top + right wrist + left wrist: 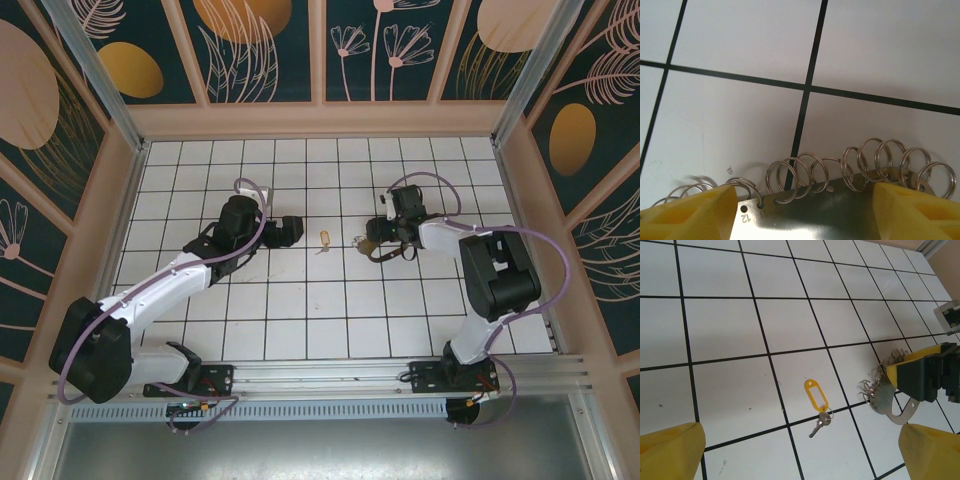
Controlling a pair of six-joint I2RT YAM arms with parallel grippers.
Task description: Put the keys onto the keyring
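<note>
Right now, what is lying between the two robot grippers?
A small key on a yellow tag lies between the left gripper and the right gripper, which is closing on the keyring plate. The top view shows it.

Key lies flat on the tabletop, mid-table, with the tag joined at its head and lying on the far side of it. Left gripper is near on the key's left and right gripper near on its right, neither touching it. Keyring lies under the open right fingers, right of the key, its rings in a row along the far edge.
</note>
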